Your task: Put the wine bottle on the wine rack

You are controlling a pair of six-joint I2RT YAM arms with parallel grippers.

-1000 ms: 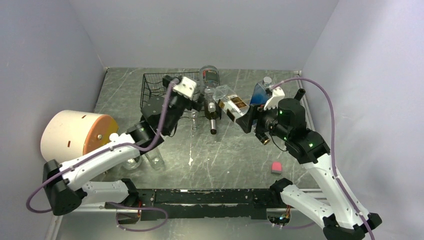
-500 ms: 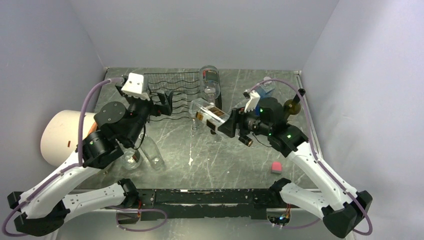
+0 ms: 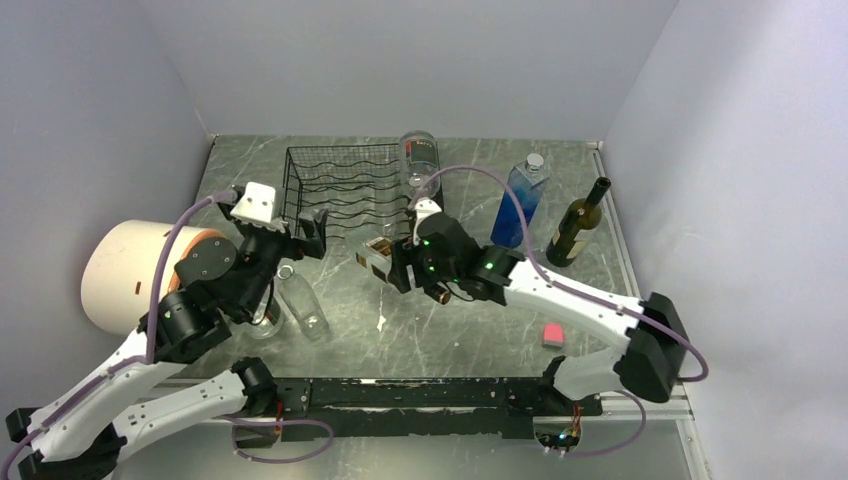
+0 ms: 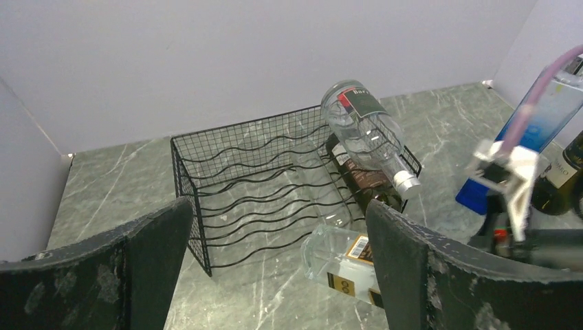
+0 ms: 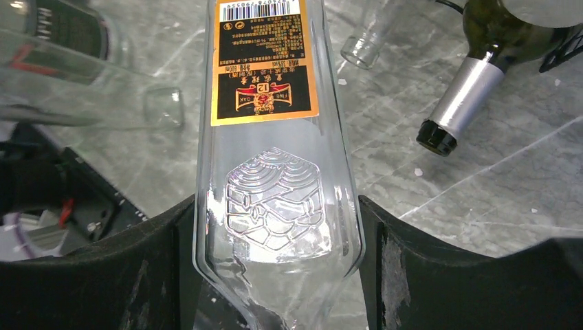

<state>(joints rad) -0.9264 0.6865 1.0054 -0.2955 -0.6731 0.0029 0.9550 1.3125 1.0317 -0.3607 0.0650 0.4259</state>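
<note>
The black wire wine rack stands at the back middle and also shows in the left wrist view. My right gripper is shut on a clear square bottle with a black-and-gold label, held tilted just in front of the rack's right end. The bottle fills the right wrist view between the fingers. A dark bottle lies in the rack's right end, with a clear round bottle on top. My left gripper is open and empty, left of the rack's front.
A green wine bottle and a blue bottle stand upright at the back right. Two clear bottles stand near the left arm. A white and orange cylinder sits at the left. A small pink block lies front right.
My right gripper has carried the clear square bottle leftward to the rack's front. My left gripper has drawn back from the rack toward the near left.
</note>
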